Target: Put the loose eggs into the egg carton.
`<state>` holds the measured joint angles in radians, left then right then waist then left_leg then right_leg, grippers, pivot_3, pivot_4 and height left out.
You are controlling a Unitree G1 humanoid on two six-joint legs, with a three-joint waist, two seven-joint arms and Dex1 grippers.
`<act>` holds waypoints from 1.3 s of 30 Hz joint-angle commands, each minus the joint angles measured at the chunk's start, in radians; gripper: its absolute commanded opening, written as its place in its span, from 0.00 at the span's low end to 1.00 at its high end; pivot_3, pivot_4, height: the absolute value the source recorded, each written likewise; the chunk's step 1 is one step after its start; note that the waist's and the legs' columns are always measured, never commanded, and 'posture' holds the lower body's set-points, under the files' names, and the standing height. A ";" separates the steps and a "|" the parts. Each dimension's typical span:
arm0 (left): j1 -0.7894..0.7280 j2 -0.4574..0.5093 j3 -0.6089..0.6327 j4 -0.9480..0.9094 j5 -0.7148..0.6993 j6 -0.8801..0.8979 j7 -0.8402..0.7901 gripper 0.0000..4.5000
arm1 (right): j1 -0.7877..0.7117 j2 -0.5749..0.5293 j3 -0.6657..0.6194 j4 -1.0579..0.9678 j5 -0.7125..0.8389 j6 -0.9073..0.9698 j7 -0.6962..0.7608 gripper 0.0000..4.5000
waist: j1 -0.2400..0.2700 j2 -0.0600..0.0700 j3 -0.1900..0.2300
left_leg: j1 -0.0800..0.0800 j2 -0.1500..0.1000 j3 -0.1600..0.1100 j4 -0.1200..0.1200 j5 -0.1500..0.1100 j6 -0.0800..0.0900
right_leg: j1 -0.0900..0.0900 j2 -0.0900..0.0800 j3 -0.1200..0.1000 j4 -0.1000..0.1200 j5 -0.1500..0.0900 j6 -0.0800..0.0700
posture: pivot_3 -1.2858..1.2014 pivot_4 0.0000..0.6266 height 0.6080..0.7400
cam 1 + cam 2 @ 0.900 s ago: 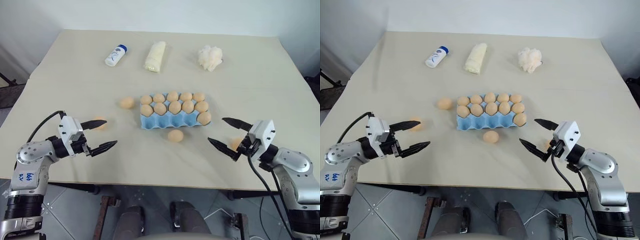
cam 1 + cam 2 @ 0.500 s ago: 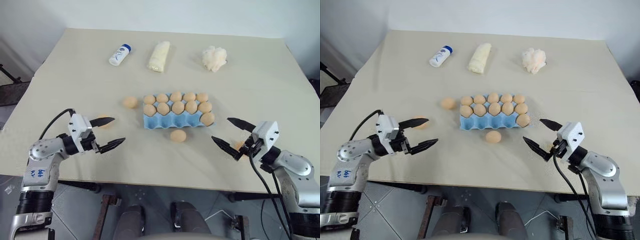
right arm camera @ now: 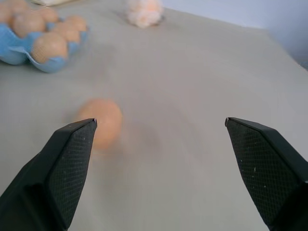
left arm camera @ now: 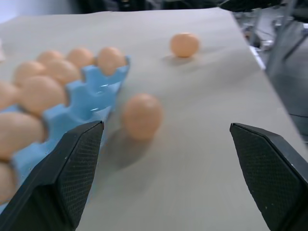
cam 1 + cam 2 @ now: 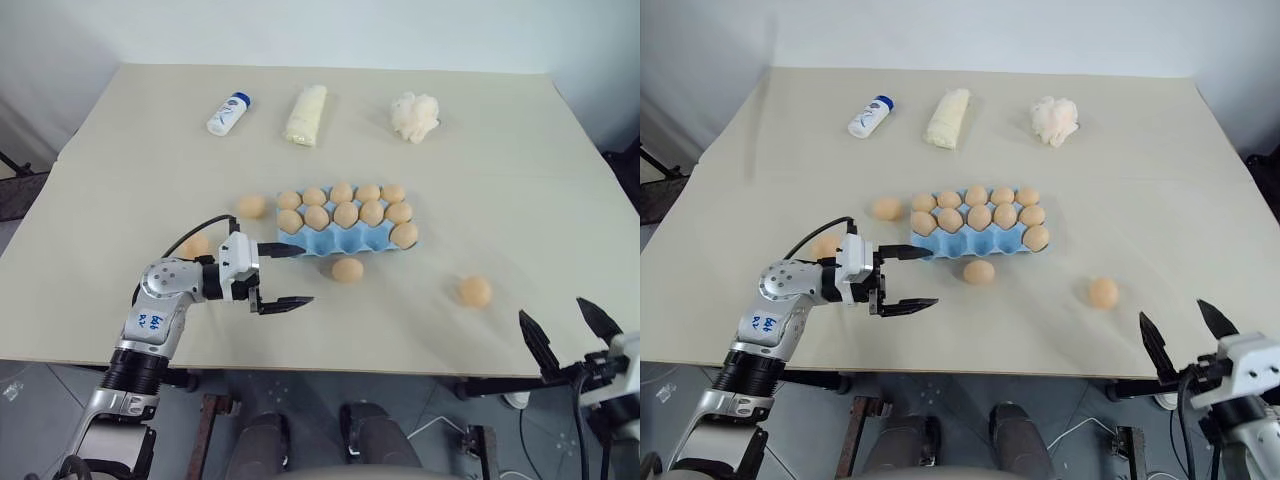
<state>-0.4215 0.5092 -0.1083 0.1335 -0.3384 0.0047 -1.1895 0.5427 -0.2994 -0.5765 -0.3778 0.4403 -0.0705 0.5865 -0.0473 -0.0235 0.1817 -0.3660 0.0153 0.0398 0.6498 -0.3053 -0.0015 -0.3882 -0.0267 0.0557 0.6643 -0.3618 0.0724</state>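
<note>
1. The left arm (image 5: 160, 310) is silver-grey with black joint bands, and blue handwritten marks sit on its forearm.
2. A black cable loops over its white wrist block.
3. Both the left gripper (image 5: 283, 275) and the right gripper (image 5: 1188, 334) have black, pointed fingers with textured pads.

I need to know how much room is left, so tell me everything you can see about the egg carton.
The egg carton is a light-blue moulded tray with scalloped edges and no lid, lying flat near the middle of the table. Its two far rows look full, and one more egg sits at the right end of the near row; the other four near cups are empty. A loose egg lies just in front of it, apart. The open left gripper is close to its near left corner.
</note>
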 commanded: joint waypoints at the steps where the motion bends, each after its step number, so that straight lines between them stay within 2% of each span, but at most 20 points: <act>1: -0.020 0.009 0.002 -0.004 -0.018 0.012 -0.035 0.99 | 0.015 0.008 -0.034 0.020 0.000 -0.047 -0.018 1.00 | -0.005 0.000 0.000 | 0.000 0.000 0.000 0.000 0.000 0.000 | 0.000 0.000 0.000 0.000 0.001 0.000 | 0.52 0.24 1.00; 6: -0.018 0.018 0.024 -0.027 -0.025 0.030 -0.025 0.99 | 0.023 -0.007 -0.024 0.035 0.017 -0.053 -0.006 1.00 | -0.005 0.000 0.000 | 0.000 0.000 0.000 0.001 0.001 0.001 | 0.000 0.000 0.000 -0.001 0.002 0.001 | 0.52 0.24 1.00; 12: 0.043 0.045 0.065 -0.080 -0.055 0.080 -0.014 0.99 | -0.066 -0.076 0.110 -0.014 0.032 0.045 0.036 1.00 | -0.009 0.000 0.000 | -0.002 0.000 0.000 0.000 0.001 0.001 | -0.002 0.000 0.000 -0.001 0.002 0.001 | 0.52 0.24 1.00; 19: 0.061 0.055 0.092 -0.082 -0.041 0.080 0.018 0.99 | -0.304 -0.137 0.254 0.168 -0.066 0.098 0.041 1.00 | 0.000 0.000 0.000 | -0.002 0.000 -0.001 0.002 0.001 0.002 | -0.002 -0.001 0.000 -0.001 0.003 0.001 | 0.52 0.24 1.00; 26: 0.084 0.062 0.098 -0.121 -0.047 0.087 0.044 0.99 | -0.414 -0.157 0.297 0.313 -0.116 0.082 0.043 1.00 | 0.017 0.000 0.000 | -0.004 0.000 -0.001 0.000 0.001 0.002 | -0.004 -0.001 0.000 -0.002 0.003 0.002 | 0.52 0.24 1.00; 29: 0.110 0.075 0.122 -0.142 -0.053 0.094 0.061 1.00 | -0.461 -0.158 0.310 0.364 -0.121 0.044 0.067 0.87 | 0.017 0.000 0.000 | -0.004 0.000 -0.001 0.000 0.001 0.002 | -0.003 -0.001 0.000 -0.003 0.003 0.002 | 0.52 0.24 1.00; 34: 0.139 0.080 0.151 -0.155 -0.059 0.108 0.089 1.00 | -0.510 -0.164 0.346 0.308 -0.088 0.065 0.124 0.48 | 0.013 0.000 0.000 | -0.004 0.000 -0.001 0.001 0.001 0.002 | -0.003 0.000 0.000 -0.001 0.003 0.002 | 0.52 0.24 1.00; 35: 0.146 0.080 0.158 -0.156 -0.060 0.111 0.099 1.00 | -0.524 -0.166 0.363 0.281 -0.085 0.085 0.130 0.43 | 0.013 0.000 0.000 | -0.004 0.000 -0.001 0.001 0.001 0.002 | -0.003 0.000 0.000 -0.001 0.003 0.002 | 0.52 0.24 1.00; 39: 0.175 0.076 0.170 -0.167 -0.057 0.110 0.127 1.00 | -0.643 -0.156 0.469 0.196 -0.096 0.187 0.121 0.43 | 0.000 0.000 0.000 | -0.004 0.000 -0.001 0.001 0.001 0.002 | -0.004 -0.001 0.000 -0.001 0.003 0.002 | 0.52 0.24 1.00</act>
<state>-0.2549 0.5832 0.0402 0.0074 -0.3804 0.1190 -1.0742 -0.0672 -0.4550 -0.1307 -0.1165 0.3342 0.0888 0.7071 -0.0472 -0.0234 0.1818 -0.3701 0.0150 0.0391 0.6514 -0.3038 0.0004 -0.3920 -0.0274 0.0555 0.6636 -0.3584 0.0742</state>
